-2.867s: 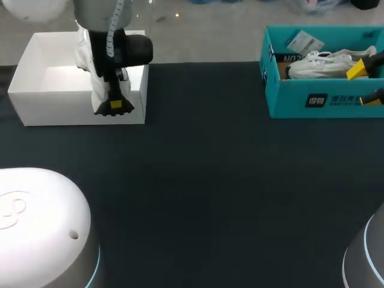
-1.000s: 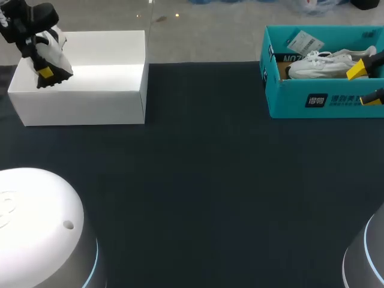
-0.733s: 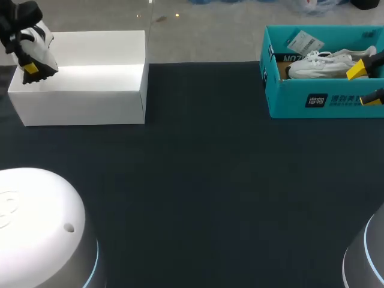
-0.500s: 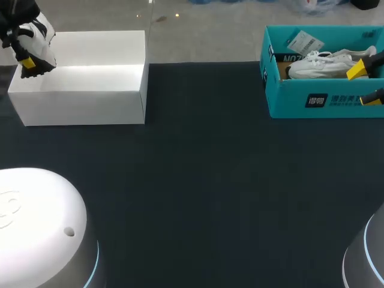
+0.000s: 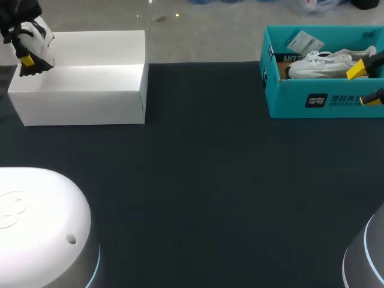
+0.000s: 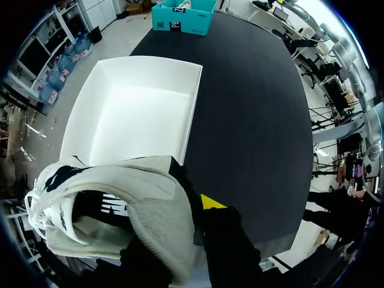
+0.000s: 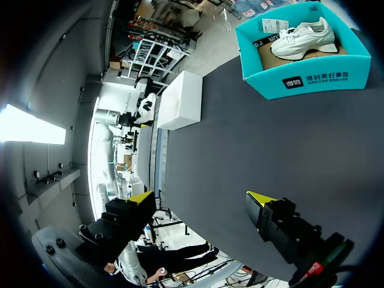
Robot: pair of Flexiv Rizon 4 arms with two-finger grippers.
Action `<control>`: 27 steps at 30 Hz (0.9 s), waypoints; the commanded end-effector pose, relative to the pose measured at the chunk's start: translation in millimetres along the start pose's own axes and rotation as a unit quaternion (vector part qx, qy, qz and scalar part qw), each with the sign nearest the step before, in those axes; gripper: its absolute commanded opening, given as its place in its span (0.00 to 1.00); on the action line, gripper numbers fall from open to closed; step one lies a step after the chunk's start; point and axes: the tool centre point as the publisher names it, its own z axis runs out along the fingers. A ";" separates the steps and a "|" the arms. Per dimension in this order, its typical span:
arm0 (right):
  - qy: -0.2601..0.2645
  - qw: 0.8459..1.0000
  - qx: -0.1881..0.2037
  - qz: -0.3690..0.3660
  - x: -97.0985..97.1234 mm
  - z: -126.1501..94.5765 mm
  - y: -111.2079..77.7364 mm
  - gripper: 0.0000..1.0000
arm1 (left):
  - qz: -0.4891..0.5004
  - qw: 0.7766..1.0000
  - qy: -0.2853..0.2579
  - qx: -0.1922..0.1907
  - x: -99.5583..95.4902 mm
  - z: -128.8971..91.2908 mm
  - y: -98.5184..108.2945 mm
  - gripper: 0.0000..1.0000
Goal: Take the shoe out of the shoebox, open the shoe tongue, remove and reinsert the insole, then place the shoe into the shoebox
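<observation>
My left gripper [image 5: 27,59] is shut on a white shoe with black trim [image 5: 37,37], held in the air over the far left corner of the open white shoebox [image 5: 84,99]. In the left wrist view the shoe [image 6: 102,216] hangs by its heel collar in the gripper [image 6: 174,231], above the box [image 6: 191,114], whose inside is bare. My right gripper [image 5: 365,84] stands open at the right edge, by a teal shoebox [image 5: 324,99] with another white shoe [image 5: 321,63] in it. In the right wrist view that gripper [image 7: 201,198] holds nothing, and the teal box [image 7: 312,81] lies ahead of it.
The dark table [image 5: 204,192] stretches between the two boxes. A paper tag [image 5: 304,42] lies in the teal box behind the shoe. Parts of my arms' white housings [image 5: 42,228] fill the near left and near right corners.
My left gripper has carried the shoe from over the box's middle to its far left corner and slightly downward. The right arm has kept still.
</observation>
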 end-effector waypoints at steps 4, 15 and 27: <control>-0.002 1.000 0.000 0.001 0.1 0.8 0.2 1.00 | 0.000 1.000 0.012 -0.002 -4.8 -3.3 -0.9 0.00; -0.002 1.000 0.000 0.001 0.1 0.8 0.2 1.00 | 0.276 0.960 0.050 0.015 -11.8 -13.5 5.3 0.00; -0.002 1.000 0.000 0.001 0.1 0.8 0.2 1.00 | 0.276 0.960 0.050 0.015 -11.8 -13.5 5.3 0.00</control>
